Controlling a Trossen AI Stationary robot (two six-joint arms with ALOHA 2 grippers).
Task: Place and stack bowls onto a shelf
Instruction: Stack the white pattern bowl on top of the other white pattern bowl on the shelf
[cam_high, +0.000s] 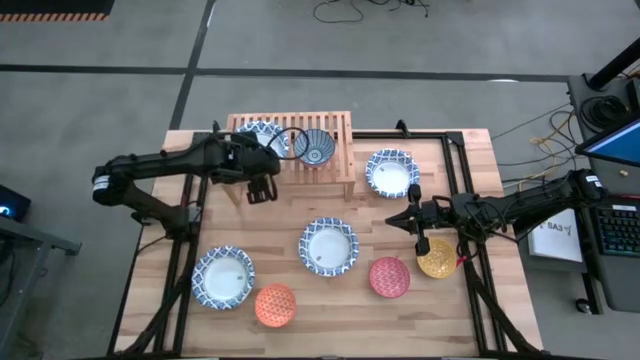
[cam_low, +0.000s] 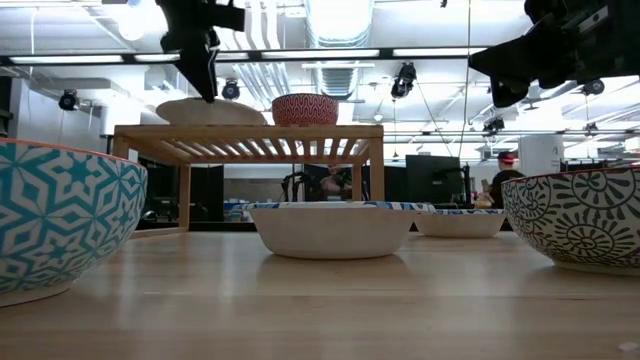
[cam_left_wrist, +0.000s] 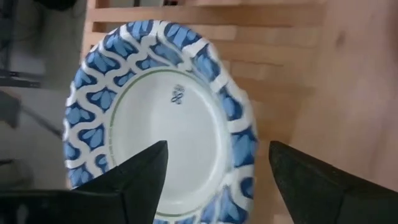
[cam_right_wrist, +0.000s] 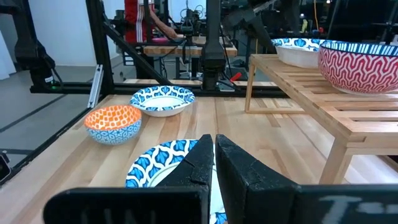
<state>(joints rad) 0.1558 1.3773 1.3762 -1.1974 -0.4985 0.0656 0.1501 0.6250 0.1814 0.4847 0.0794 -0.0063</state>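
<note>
On the far side of the light-wood tabletop the low slatted light-wood shelf is set, and two bowls are seen on its top: a wide blue-patterned bowl with a white inside toward its left end and a smaller dark-blue bowl with a red-and-white wavy outside near its middle, the two close together. Above the front edge of the wide bowl the left gripper is held, its dark fingers spread wide apart with nothing between them; in the left wrist view the bowl's patterned rim lies just beyond the fingertips, untouched. Six bowls are left on the tabletop: a wide blue-patterned one right of the shelf, another at the centre, a third at the front left, with a small orange bowl beside it, a small red bowl at the front right and a small yellow bowl next to that. Over bare table beyond and left of the yellow bowl the right gripper is poised, its jaws pressed together and empty. All the bowls appear empty. Black frame rails run along both sides of the table
</note>
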